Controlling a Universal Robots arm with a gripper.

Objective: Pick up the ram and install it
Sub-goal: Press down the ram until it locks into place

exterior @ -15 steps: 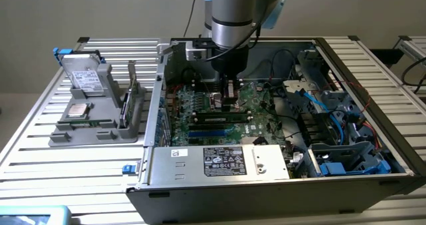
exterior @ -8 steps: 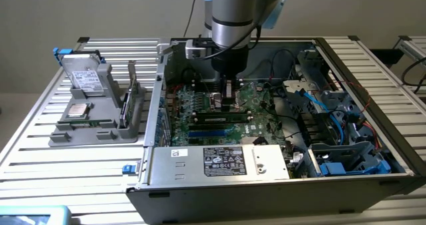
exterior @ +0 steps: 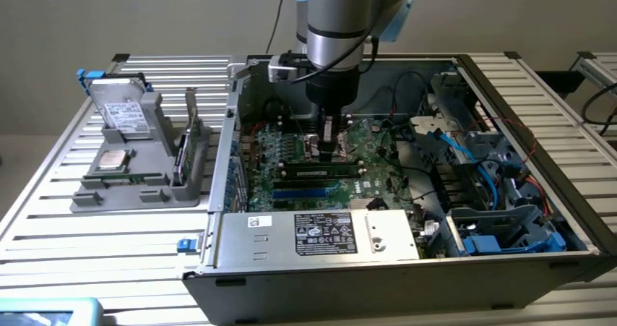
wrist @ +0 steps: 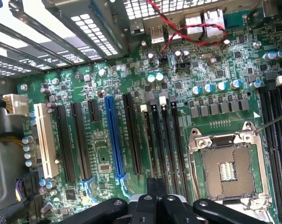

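**Exterior view: my claw is closed above the ram on the motherboard**

My claw (exterior: 331, 151) reaches straight down into the open computer case (exterior: 540, 261), over the middle of the motherboard (exterior: 371, 142). My fingers are pressed together with no gap between them. Their tips sit right at the upper edge of the ram (exterior: 323, 172), but I cannot tell whether they touch it.

The ram stands on edge in a slot on the motherboard, with a white clip at each end. Its long axis runs across the board, from the exterior view's left to the exterior view's right. It lies parallel to the blue slot (exterior: 306, 190) beside it, on the side of the board nearer the camera.

In the wrist view my closed claw (wrist: 155, 205) hangs over the motherboard (wrist: 215, 112). A row of long black slots (wrist: 166, 140) runs away from my fingertips. The open processor socket (wrist: 227, 170) lies just beside those slots.
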